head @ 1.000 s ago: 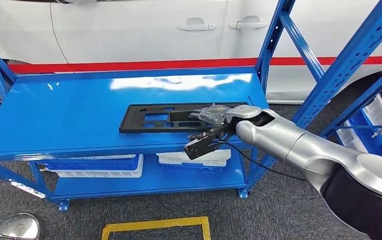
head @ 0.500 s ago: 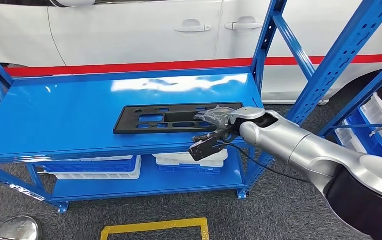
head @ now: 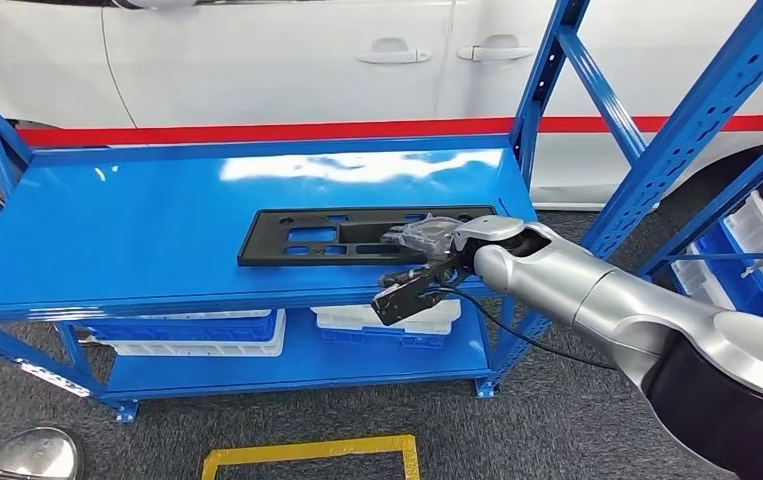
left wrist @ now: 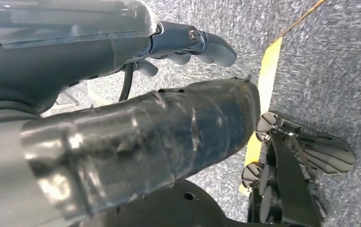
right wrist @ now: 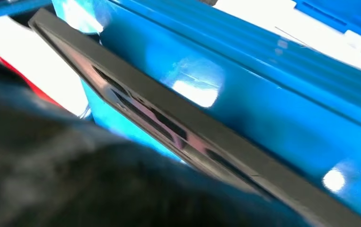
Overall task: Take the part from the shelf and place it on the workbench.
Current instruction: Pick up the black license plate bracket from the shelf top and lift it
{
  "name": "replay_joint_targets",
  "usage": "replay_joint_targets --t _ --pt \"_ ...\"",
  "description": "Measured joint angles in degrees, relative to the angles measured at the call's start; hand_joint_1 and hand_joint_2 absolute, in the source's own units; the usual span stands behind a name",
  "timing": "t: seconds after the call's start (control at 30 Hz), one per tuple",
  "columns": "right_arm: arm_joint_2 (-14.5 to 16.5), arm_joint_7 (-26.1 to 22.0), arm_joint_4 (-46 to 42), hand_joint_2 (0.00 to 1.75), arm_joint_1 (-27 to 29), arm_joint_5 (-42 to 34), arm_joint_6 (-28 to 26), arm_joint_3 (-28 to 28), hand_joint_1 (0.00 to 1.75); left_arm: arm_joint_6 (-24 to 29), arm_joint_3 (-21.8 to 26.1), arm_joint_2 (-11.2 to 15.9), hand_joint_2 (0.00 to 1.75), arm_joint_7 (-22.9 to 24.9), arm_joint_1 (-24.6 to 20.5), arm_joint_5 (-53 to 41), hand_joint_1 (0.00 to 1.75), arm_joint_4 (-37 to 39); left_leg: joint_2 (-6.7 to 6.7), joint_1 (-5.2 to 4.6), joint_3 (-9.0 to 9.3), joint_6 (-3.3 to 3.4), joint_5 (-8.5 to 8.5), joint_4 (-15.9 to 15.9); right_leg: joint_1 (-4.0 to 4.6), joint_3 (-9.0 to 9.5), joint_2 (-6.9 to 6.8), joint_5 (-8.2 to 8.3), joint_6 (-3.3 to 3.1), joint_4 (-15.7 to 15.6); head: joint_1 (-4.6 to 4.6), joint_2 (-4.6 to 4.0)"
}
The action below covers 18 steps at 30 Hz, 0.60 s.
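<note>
Right hand (head: 425,238) grasped black part (head: 337,236) on blue shelf (head: 137,230), white bins (head: 197,335) beneath, white car (head: 257,60) behind, left hand (left wrist: 188,45) hung with nothing held, fingers curled.

On the glossy blue shelf (head: 157,230) lies a black part (head: 337,235); behind the shelf, a white car (head: 257,60) carries a red stripe (head: 257,130).

The part (head: 357,235) I'm after is a long, flat black plate with several rectangular cut-outs. It lies flat on the blue shelf (head: 147,230), lengthwise left to right, on the right half towards the near edge. My right hand (head: 427,240) covers its right end.
</note>
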Motion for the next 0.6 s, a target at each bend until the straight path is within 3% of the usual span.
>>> replay_joint_targets --t 0.1,0.17,0.27,0.3,0.33,0.37,0.47,0.53,0.6 --pt "0.0 0.0 0.0 0.00 0.0 -0.1 0.1 0.0 0.00 0.0 0.0 0.0 0.00 0.0 -0.1 0.0 0.00 0.0 -0.01 0.02 -0.08 -0.95 0.00 -0.2 0.24 0.30 0.03 0.06 -0.70 -1.1 0.00 0.00" --pt "-0.1 0.0 0.0 0.00 -0.1 -0.1 0.1 0.0 0.00 0.0 0.0 0.0 0.00 0.0 0.0 0.0 0.00 0.0 0.01 0.02 -0.67 -1.42 -1.39 1.5 -0.09 0.68 -0.04 0.40 -1.48 -1.7 -0.02 0.00" --pt "0.0 0.0 0.0 0.00 0.0 -0.1 0.1 0.0 0.00 0.0 0.0 0.1 0.00 0.0 0.1 0.0 0.00 0.0 0.02 0.08 -4.92 -1.75 -6.33 11.1 -0.12 0.83 -0.09 0.53 -2.17 -2.0 -0.06 0.00" --pt "0.0 0.0 0.0 0.00 0.1 -0.1 0.2 0.0 0.00 0.0 0.0 0.1 0.00 0.0 0.1 0.0 0.00 0.0 0.02 0.09 -6.26 -1.86 -7.19 13.9 -0.06 0.82 -0.09 0.49 -2.21 -1.9 -0.05 0.00" --pt "0.0 0.0 0.0 0.00 0.2 -0.1 0.2 0.0 0.00 0.0 0.0 0.1 0.00 0.0 0.1 0.0 0.00 0.0 0.03 0.09 -6.79 -1.93 -7.01 15.0 -0.02 0.81 -0.09 0.43 -2.23 -1.8 -0.06 0.00" --pt "0.0 0.0 0.0 0.00 0.2 -0.1 0.2 0.0 0.00 0.0 0.0 0.1 0.00 0.0 0.1 0.0 0.00 0.0 0.04 0.10 -6.28 -1.95 -5.79 13.8 -0.01 0.81 -0.08 0.35 -2.18 -1.7 -0.06 0.00" --pt "0.0 0.1 -0.1 0.00 -0.3 -0.1 0.1 0.0 0.00 0.0 0.1 0.1 0.00 0.0 0.0 -0.1 0.00 0.0 0.04 0.04 -1.54 -1.63 -1.04 3.7 0.09 0.64 -0.03 -0.10 -1.66 -0.9 -0.05 0.00" --pt "0.0 0.3 -0.3 0.00 -1.0 -0.2 0.3 0.0 0.00 -0.1 0.1 0.1 0.00 -0.1 0.0 -0.1 0.00 0.0 -0.05 -0.12 -0.18 -1.27 -0.54 0.7 0.33 0.31 0.01 -0.24 -1.16 -0.5 -0.03 0.00" --pt "0.0 0.6 -0.6 0.00 -1.6 -0.3 0.6 -0.1 0.00 -0.1 0.2 0.1 0.00 -0.1 0.0 -0.2 0.00 0.0 -0.09 -0.14 -0.08 -0.74 -0.38 0.5 0.38 0.19 0.04 -0.22 -0.65 -0.5 0.00 0.00"
